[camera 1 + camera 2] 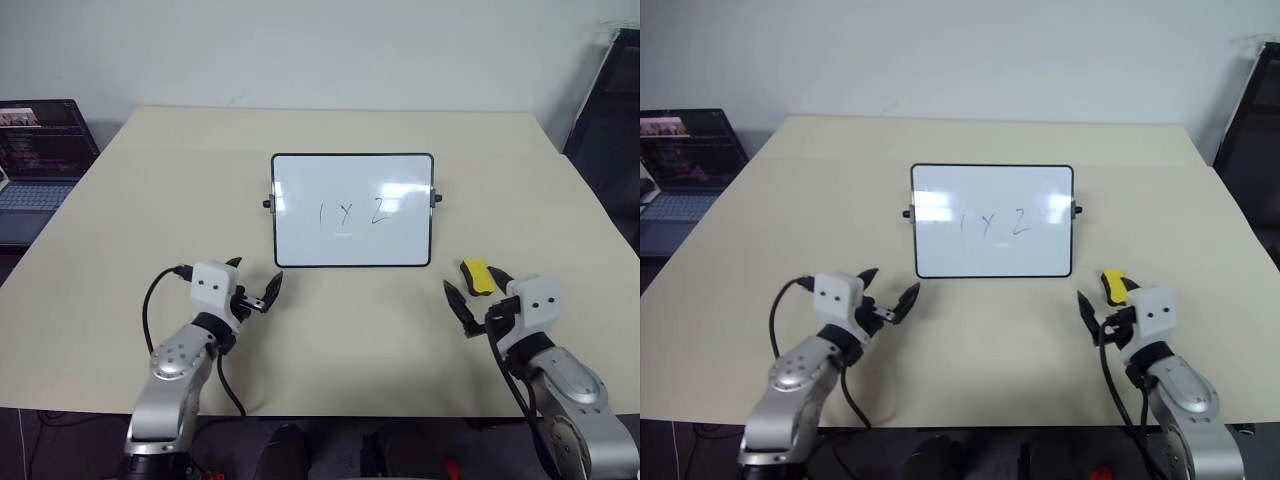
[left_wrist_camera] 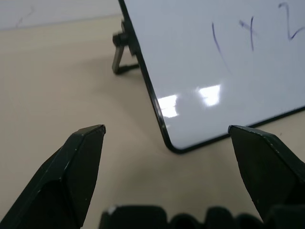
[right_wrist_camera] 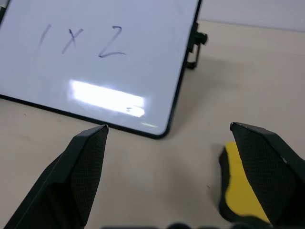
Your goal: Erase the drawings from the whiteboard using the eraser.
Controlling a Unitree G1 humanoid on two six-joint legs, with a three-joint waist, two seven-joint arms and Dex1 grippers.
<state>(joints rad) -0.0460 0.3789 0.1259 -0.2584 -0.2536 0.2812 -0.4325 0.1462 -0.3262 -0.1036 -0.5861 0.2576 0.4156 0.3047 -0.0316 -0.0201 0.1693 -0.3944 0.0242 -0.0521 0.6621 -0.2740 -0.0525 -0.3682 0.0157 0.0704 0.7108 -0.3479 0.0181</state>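
I find the eraser [image 1: 476,276] on the table [image 1: 120,200] off the board's [image 1: 300,250] lower right corner — just ahead of my right gripper [image 1: 478,302], long axis pointing away. Drawings [image 1: 350,214] intact. Both grippers spread, empty; left gripper [image 1: 252,282] well apart.

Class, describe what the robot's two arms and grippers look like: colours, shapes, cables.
Both arms are rounded silver-grey metal segments. Each ends in a white boxy wrist block with small dark dots. The left gripper and right gripper have black, pointed, wedge-shaped jaws with a finely textured face. A black cable loops beside each arm.
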